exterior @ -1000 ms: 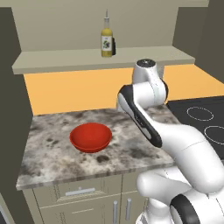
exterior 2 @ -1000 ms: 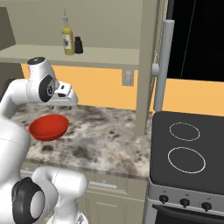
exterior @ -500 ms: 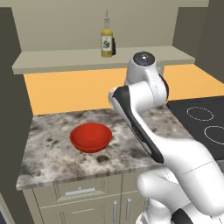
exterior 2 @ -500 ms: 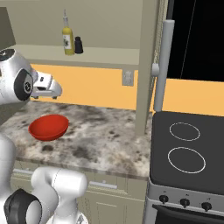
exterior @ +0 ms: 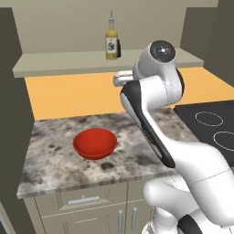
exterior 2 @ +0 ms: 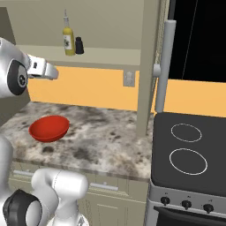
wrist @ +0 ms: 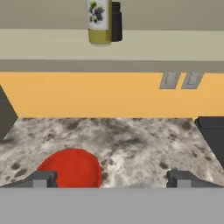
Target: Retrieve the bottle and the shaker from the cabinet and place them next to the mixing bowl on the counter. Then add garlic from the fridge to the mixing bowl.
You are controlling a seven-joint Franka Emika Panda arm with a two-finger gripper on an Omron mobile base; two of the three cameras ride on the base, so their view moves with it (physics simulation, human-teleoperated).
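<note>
The bottle (exterior: 111, 41) of yellow liquid stands on the cabinet shelf (exterior: 68, 61), with the black shaker (exterior: 119, 47) close behind its right side. Seen from the hand, the bottle (wrist: 99, 22) and shaker (wrist: 116, 21) are at the top, above and ahead of me. The red mixing bowl (exterior: 94, 143) rests on the speckled counter (exterior: 55, 160), left of centre. My gripper (wrist: 111, 179) is open and empty, held in the air over the counter below shelf height. From the right base view the gripper (exterior 2: 52, 73) hangs left of and below the bottle (exterior 2: 68, 39).
A black stove top (exterior 2: 187, 150) with ring burners adjoins the counter on the right. A beige upright panel (exterior 2: 148, 66) and a tall grey bar handle (exterior 2: 164, 62) stand between them. Wall outlets (wrist: 179, 80) sit on the orange backsplash. Drawers (exterior: 84, 199) lie under the counter.
The arm has lifted and swung. The hand has risen from just above the bowl to near shelf height, still open.
</note>
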